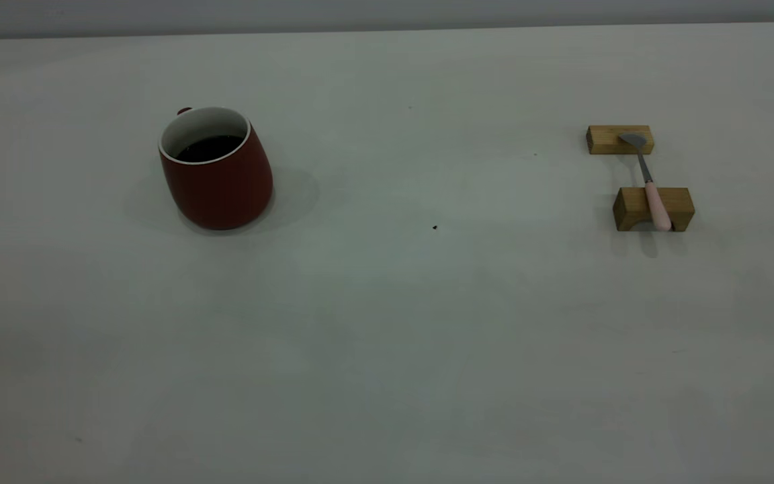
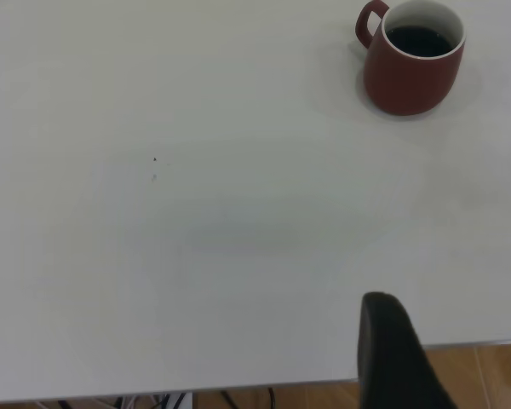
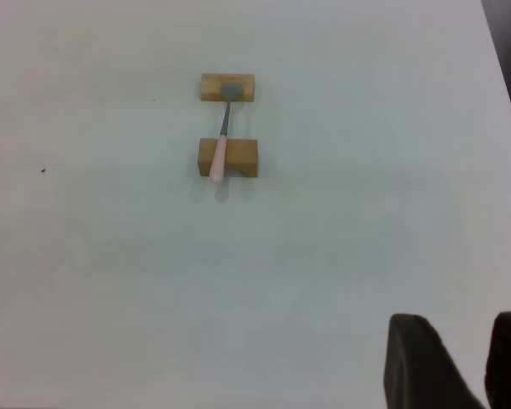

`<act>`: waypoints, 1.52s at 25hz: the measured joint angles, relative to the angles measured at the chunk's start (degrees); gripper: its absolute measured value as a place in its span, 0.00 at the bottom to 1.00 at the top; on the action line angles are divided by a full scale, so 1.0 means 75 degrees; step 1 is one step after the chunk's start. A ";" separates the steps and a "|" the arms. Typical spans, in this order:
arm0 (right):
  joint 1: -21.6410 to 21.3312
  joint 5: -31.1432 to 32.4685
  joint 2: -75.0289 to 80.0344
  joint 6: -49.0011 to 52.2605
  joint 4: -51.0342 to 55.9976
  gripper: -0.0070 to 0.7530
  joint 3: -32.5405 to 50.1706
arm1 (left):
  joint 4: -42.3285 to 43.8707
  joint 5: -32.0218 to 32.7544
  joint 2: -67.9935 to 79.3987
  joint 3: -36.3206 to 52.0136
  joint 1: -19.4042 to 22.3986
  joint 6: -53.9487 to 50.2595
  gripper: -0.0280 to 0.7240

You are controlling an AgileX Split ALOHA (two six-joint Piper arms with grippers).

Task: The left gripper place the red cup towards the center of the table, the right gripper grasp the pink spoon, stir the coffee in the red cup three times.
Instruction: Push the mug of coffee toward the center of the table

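Exterior view puts the red cup [image 1: 218, 176] at about nine o'clock on the table [image 1: 387, 323]: glossy, rounded, wider at its base, white inside, holding dark coffee [image 1: 209, 148], its loop handle facing twelve o'clock. At three o'clock the pink spoon [image 1: 649, 183] bridges two tan wooden blocks [image 1: 654, 208], long axis running six to twelve, grey metal bowl at twelve. Both the left gripper [image 2: 460, 358] and the right gripper [image 3: 460, 362] hover parted, holding nothing.

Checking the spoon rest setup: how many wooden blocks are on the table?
2: the far block under the pink spoon bowl, the near block under its handle. None looks hidden.
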 joint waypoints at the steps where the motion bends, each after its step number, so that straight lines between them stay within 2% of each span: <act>1: 0.0000 0.0000 0.0000 0.0000 0.0000 0.32 0.0000 | 0.0000 0.0000 0.0000 0.0000 0.0000 0.0000 0.60; 30: 0.0000 0.0000 0.0000 0.0000 0.0000 0.32 0.0000 | 0.0016 0.0000 0.0051 -0.0017 0.0000 0.0000 0.60; 33: 0.0000 0.0000 0.0000 0.0000 0.0000 0.32 0.0000 | 0.0160 0.0015 0.0668 -0.0227 0.0000 -0.0152 0.60; 38: 0.0000 0.0000 0.0000 0.0000 0.0000 0.32 0.0000 | 0.0179 -0.0127 0.2962 -0.0707 0.0000 -0.0518 0.60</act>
